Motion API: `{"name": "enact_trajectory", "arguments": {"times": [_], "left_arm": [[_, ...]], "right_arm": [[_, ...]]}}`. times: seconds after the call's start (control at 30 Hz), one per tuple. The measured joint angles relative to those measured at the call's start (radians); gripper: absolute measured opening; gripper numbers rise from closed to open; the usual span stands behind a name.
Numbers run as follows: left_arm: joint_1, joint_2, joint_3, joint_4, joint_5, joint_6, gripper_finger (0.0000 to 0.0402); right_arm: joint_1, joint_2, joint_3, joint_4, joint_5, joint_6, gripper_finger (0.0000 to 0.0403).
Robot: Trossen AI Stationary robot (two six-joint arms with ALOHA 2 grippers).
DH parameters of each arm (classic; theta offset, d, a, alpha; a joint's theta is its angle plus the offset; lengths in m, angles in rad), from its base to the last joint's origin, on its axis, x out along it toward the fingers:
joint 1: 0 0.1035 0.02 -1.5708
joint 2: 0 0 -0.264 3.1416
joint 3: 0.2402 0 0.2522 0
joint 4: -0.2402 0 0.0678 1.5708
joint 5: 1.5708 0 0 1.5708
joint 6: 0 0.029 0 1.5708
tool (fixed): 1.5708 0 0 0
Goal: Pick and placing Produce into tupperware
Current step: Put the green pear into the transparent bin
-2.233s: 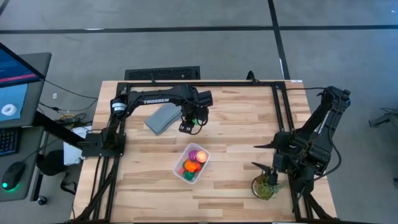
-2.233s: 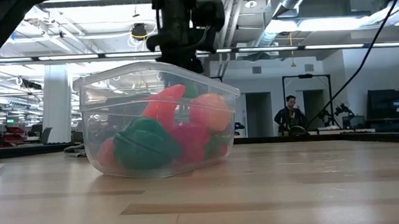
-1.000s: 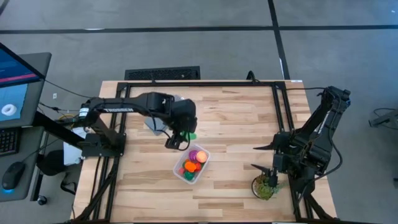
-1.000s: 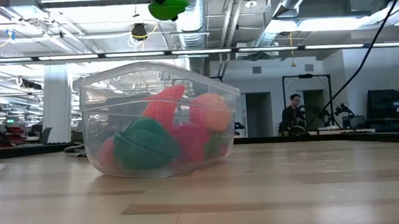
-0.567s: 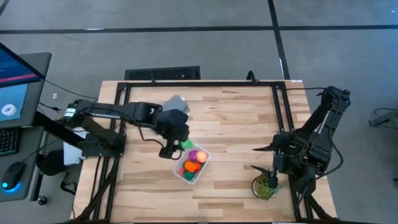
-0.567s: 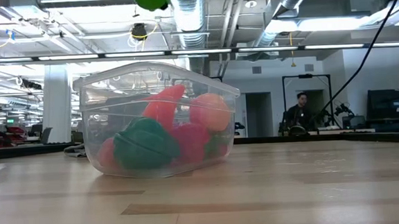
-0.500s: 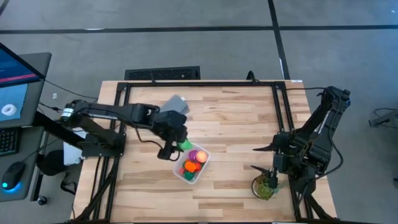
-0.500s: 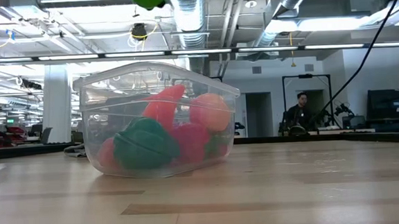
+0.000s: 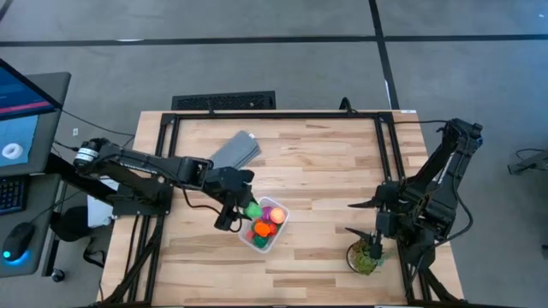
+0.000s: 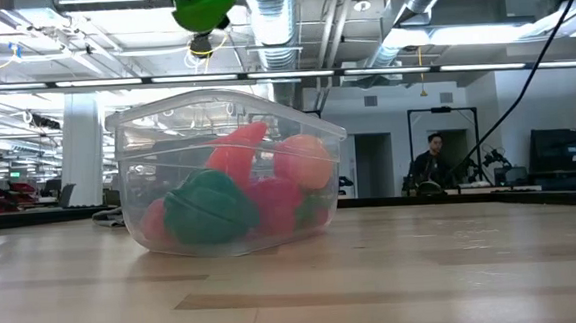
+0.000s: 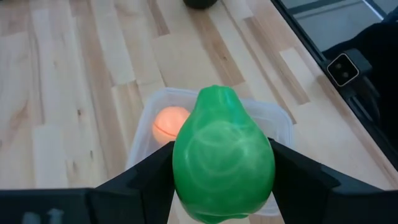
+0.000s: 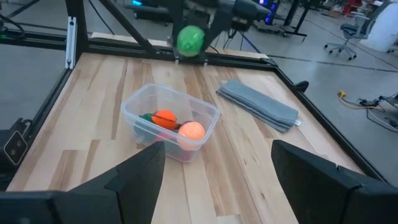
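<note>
Left pincer (image 11: 222, 180) carried green pear (image 11: 222, 163) over tupperware (image 9: 265, 225).

In the low view only the bottom of the light green toy (image 10: 203, 6) shows, the left gripper (image 9: 242, 205) holding it is cut off above, and the tupperware's (image 10: 224, 175) cloudy wall blurs the produce (image 10: 211, 211) inside.

tupperware (image 9: 265, 225): table centre | grey cloth (image 9: 233, 152): behind it | potted plant (image 9: 364, 257): right, front edge
</note>
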Motion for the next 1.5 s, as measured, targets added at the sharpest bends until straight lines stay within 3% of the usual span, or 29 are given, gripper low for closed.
{"name": "enact_trajectory", "arguments": {"times": [0.9,1.3,1.5], "left_arm": [[-0.064,0.0,-0.37,0.577,-0.002,-0.079,0.0215],[-0.112,0.007,-0.476,0.78,-0.12,-0.106,0.0215],[-0.124,0.03,-0.478,0.789,-0.182,-0.122,0.0215]], "right_arm": [[0.0,0.0,0.0,0.005,0.001,0.0,0.0317],[-0.001,0.0,0.0,0.012,0.004,0.001,0.0317],[-0.001,0.0,0.0,0.02,0.005,0.001,0.0317]]}}
